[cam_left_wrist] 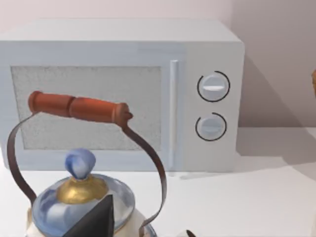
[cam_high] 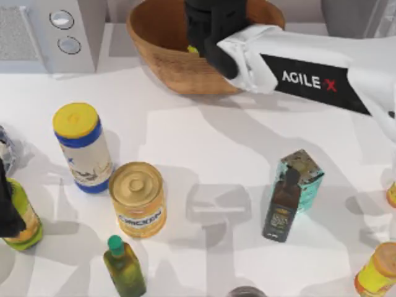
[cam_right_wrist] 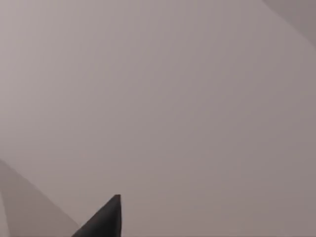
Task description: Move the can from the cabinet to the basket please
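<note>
Top view: the right arm reaches in from the right edge across the far part of the desk [cam_high: 247, 148], its white link printed "AGILE·X" in white and red on a black band. Its right claw [cam_high: 207, 31] hangs over the basket [cam_high: 167, 62], which stands at the far edge of the desk, near the middle. Whether the claw is open or closed cannot be told, because dark wrist hardware covers the fingers. A small lime-green patch, apparently the end of the can [cam_high: 193, 50], shows just beside the dark claw body, inside the basket outline; whether the claw grips it cannot be told. The cabinet [cam_high: 352, 15] sits at the far right corner, partly cut off.

The microwave [cam_high: 55, 34] with two round knobs occupies the far left corner. On the near left stand a blue-white canister [cam_high: 83, 148] with yellow lid and a yellow tin [cam_high: 138, 199] whose label reads "CHICKEN". A green bottle [cam_high: 124, 267] stands in front of the tin. To the right, a dark bottle [cam_high: 282, 207] leans against a teal carton [cam_high: 304, 176].

Left wrist view: the left claw [cam_left_wrist: 98, 222] is parked at the left edge of the desk, one dark finger tip visible; its opening cannot be told. A kettle [cam_left_wrist: 84, 197] with a red-brown handle stands before the microwave [cam_left_wrist: 123, 94].
</note>
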